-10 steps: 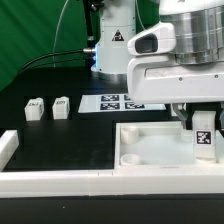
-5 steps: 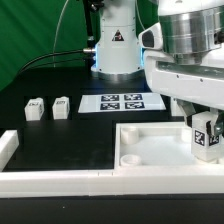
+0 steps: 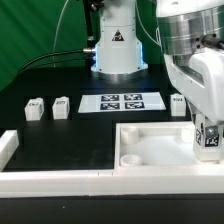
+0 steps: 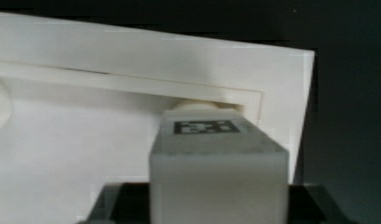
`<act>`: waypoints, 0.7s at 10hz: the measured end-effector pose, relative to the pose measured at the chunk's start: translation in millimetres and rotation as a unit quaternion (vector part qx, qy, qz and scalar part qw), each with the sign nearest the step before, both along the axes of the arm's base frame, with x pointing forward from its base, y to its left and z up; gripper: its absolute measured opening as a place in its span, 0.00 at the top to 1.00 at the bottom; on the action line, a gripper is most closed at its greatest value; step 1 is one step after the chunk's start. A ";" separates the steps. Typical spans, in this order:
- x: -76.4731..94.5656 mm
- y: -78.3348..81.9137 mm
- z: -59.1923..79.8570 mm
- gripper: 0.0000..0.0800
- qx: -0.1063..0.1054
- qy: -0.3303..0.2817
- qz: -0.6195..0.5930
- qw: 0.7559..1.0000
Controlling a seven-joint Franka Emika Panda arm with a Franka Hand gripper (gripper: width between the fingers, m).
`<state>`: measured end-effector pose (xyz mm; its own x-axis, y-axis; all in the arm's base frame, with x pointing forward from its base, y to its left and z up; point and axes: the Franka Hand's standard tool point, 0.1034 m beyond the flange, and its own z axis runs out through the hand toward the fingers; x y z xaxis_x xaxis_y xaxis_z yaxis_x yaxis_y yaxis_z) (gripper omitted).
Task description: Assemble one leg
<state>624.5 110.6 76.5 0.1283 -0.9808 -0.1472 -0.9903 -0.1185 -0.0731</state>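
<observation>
At the exterior view's far left a white rail (image 3: pixel 8 146) stands on the black counter (image 3: pixel 70 135) and turns along the front edge. Behind it lie 2 spare legs, 1 (image 3: pixel 35 108) just beside the other (image 3: pixel 61 106) but not touching it. The marker board (image 3: pixel 122 101) lies flat mid-counter, and a 3rd spare leg (image 3: pixel 178 101) sits just beside its right end.

Nearer the camera is the panel (image 3: pixel 160 148), a shallow tray with a raised rim. A round socket (image 3: pixel 130 158) shows in its front corner on the exterior view's left.

At the right the claw (image 3: pixel 209 128) is clamped on the leg (image 3: pixel 210 143). It holds the leg upright, tag toward the camera, at the panel's right side. Whether the leg's lower end touches the tray floor cannot be told.

In the wrist view the leg (image 4: pixel 213 165) fills the middle with its tag (image 4: pixel 208 127) in sight. Just past its end a rounded socket (image 4: pixel 205 100) sits at the panel's (image 4: pixel 151 60) inner rim; contact between them cannot be told
</observation>
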 end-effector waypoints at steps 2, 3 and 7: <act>-0.4 1.0 -0.6 0.40 0.000 -0.001 0.007 1.000; -0.4 1.0 -0.8 0.25 -0.002 -0.005 0.035 0.999; -5.0 3.3 -2.5 0.19 -0.008 -0.013 0.208 0.978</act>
<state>619.6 113.9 74.0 0.5202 -0.8451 -0.1234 -0.8539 -0.5121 -0.0925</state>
